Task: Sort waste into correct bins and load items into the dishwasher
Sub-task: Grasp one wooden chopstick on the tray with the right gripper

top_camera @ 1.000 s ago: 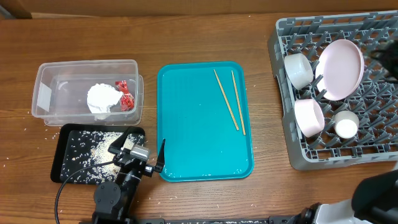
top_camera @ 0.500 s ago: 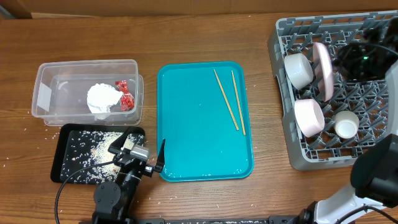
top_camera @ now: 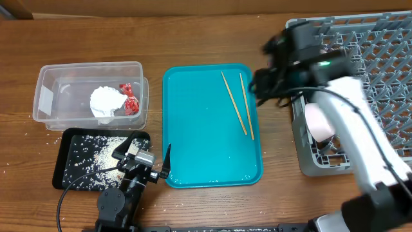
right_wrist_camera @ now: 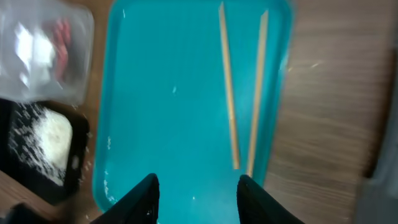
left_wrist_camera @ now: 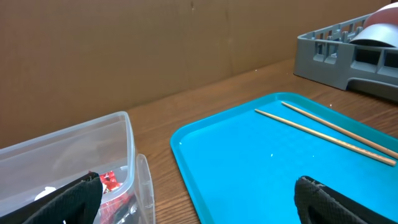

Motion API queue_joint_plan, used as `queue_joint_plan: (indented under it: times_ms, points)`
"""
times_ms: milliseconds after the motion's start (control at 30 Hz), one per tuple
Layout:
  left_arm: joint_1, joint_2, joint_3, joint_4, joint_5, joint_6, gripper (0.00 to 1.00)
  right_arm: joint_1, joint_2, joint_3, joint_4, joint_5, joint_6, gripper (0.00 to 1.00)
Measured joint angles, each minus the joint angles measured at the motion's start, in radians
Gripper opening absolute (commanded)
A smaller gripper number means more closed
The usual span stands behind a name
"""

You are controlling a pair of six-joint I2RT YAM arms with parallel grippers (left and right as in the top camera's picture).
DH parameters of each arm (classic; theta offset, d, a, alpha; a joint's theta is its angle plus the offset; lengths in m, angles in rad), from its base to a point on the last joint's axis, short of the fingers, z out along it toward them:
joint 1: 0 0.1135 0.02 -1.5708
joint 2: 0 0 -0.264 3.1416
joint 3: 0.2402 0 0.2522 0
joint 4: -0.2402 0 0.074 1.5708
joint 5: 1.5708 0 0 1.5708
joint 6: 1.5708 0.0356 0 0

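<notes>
Two wooden chopsticks (top_camera: 235,103) lie on the right half of the teal tray (top_camera: 199,135). My right gripper (top_camera: 262,87) hovers at that tray's right edge, open and empty. In the right wrist view the chopsticks (right_wrist_camera: 227,87) lie just ahead of its fingers (right_wrist_camera: 199,199). The grey dish rack (top_camera: 380,58) stands at the right. One white bowl (top_camera: 318,121) shows in it, and my right arm hides the other dishes. The clear tub (top_camera: 48,77) holds the tissue wad (top_camera: 106,102) and red wrapper (top_camera: 129,98). The black tray (top_camera: 67,167) holds rice (top_camera: 106,153). My left gripper (top_camera: 147,161) is open and empty.
In the left wrist view my open fingers (left_wrist_camera: 205,208) straddle the gap between the clear tub (left_wrist_camera: 127,140) and the teal tray (left_wrist_camera: 261,162). The chopsticks (left_wrist_camera: 323,134) and the rack (left_wrist_camera: 336,46) lie beyond. Loose rice grains lie on the wood around the black tray.
My right arm swung left from the dish rack to the teal tray's right edge after setting the plate upright in the rack. My left arm has not moved.
</notes>
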Motion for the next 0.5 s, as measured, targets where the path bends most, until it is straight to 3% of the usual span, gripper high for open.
queue_joint_plan:
  times_ms: [233, 500]
  points:
    - [0.0, 0.0, 0.0, 0.0, 0.0, 0.0, 1.0, 0.121, 0.203, -0.114, 0.222, 0.101, 0.014, 0.42]
    - [0.0, 0.0, 0.0, 0.0, 0.0, 0.0, 1.0, 0.121, 0.372, -0.115, 0.285, 0.156, 0.014, 0.34]
